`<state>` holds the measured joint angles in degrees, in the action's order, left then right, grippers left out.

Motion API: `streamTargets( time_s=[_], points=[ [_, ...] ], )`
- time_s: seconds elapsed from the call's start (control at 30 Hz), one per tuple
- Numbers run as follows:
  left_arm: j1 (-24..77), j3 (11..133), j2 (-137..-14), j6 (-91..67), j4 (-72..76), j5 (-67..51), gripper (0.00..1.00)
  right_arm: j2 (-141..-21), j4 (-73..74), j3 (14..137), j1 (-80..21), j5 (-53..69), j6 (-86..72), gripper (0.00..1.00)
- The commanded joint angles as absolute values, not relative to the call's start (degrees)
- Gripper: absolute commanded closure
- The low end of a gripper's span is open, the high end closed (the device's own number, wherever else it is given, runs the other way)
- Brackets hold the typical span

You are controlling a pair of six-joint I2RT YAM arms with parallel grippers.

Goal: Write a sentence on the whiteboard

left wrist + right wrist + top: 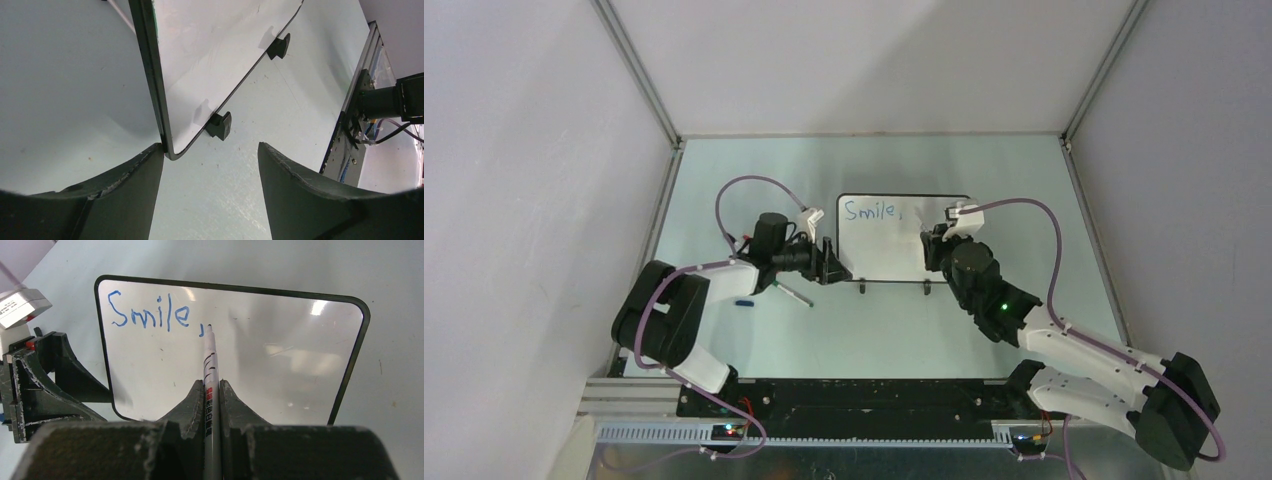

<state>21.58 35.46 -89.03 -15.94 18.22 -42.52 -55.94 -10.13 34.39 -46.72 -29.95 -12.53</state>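
The whiteboard [886, 252] stands on its two black feet at mid table. The sentence [871, 211] reads "Smile," in blue at its top left, also in the right wrist view [150, 315]. My right gripper [931, 247] is shut on a white marker [210, 360], whose tip points at the board just right of the comma. My left gripper [829, 262] is open at the board's lower left corner. In the left wrist view one finger [145, 170] touches the board's black frame [152, 85]. Nothing is held between the jaws.
A loose pen [794, 293] and a small blue cap [744, 299] lie on the table by the left arm. The board's feet [220, 125] stick out toward the front. Enclosure walls close the sides and back; a metal rail [824, 430] runs along the front.
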Motion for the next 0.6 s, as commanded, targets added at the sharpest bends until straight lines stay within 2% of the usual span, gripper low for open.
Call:
streamTargets(
  time_s=[0.0,0.57],
  points=[
    [22.6,36.7,-89.1,-14.2,17.6,-43.1,0.28,-52.8,-13.9,33.0,-47.0,-31.1,-11.4,0.98],
    [25.2,37.1,-86.8,-10.7,13.4,-40.4,0.27,-51.1,-14.9,31.9,-47.0,-31.6,-11.1,0.98]
  ],
)
